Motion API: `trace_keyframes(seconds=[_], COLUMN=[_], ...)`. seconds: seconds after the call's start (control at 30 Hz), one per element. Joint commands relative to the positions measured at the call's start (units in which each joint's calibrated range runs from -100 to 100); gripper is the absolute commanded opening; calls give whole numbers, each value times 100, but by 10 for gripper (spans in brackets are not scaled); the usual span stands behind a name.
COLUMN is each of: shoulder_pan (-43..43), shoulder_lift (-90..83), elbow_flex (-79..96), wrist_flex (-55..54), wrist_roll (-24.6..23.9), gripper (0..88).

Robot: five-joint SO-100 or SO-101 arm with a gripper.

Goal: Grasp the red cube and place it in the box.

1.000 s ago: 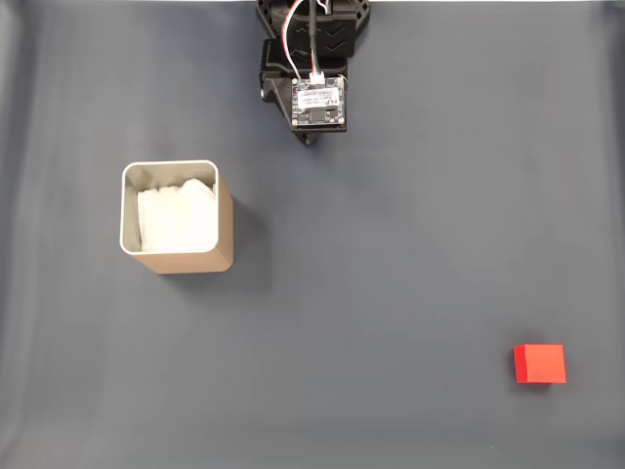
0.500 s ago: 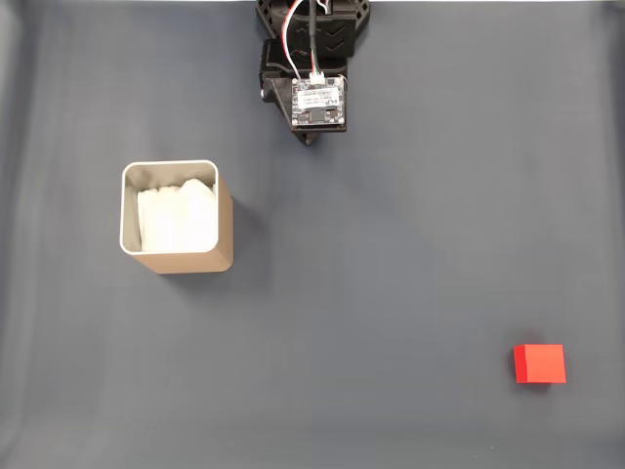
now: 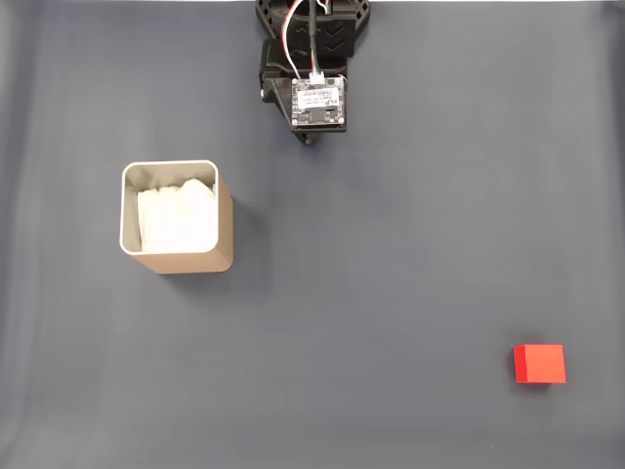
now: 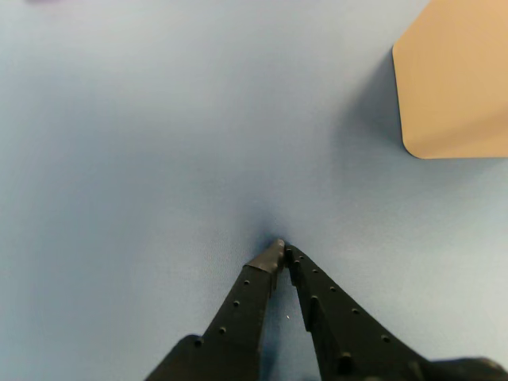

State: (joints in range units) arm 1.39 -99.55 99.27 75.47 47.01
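The red cube (image 3: 540, 363) lies on the grey-blue mat at the lower right of the fixed view, far from the arm. The box (image 3: 178, 220), tan with a pale grey rim and white paper inside, stands upright at the left middle; its tan side (image 4: 456, 79) fills the upper right corner of the wrist view. My gripper (image 3: 311, 140) sits at the top centre under the arm's circuit board, well apart from both. In the wrist view the gripper (image 4: 282, 250) is shut, its two black fingertips meeting just above the bare mat with nothing between them.
The arm's black base and cabling (image 3: 311, 39) occupy the top centre edge. The mat (image 3: 391, 254) stretches flat between box and cube.
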Motion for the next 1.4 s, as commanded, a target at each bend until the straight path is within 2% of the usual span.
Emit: trace_keyframes(seconds=[0.0, 1.27, 1.37], shoulder_pan=[-29, -8, -1], shoulder_lift=[-36, -36, -36], elbow_flex=[55, 55, 55], wrist_flex=[90, 49, -222], wrist_roll=[-49, -54, -132], gripper=[8, 1, 1])
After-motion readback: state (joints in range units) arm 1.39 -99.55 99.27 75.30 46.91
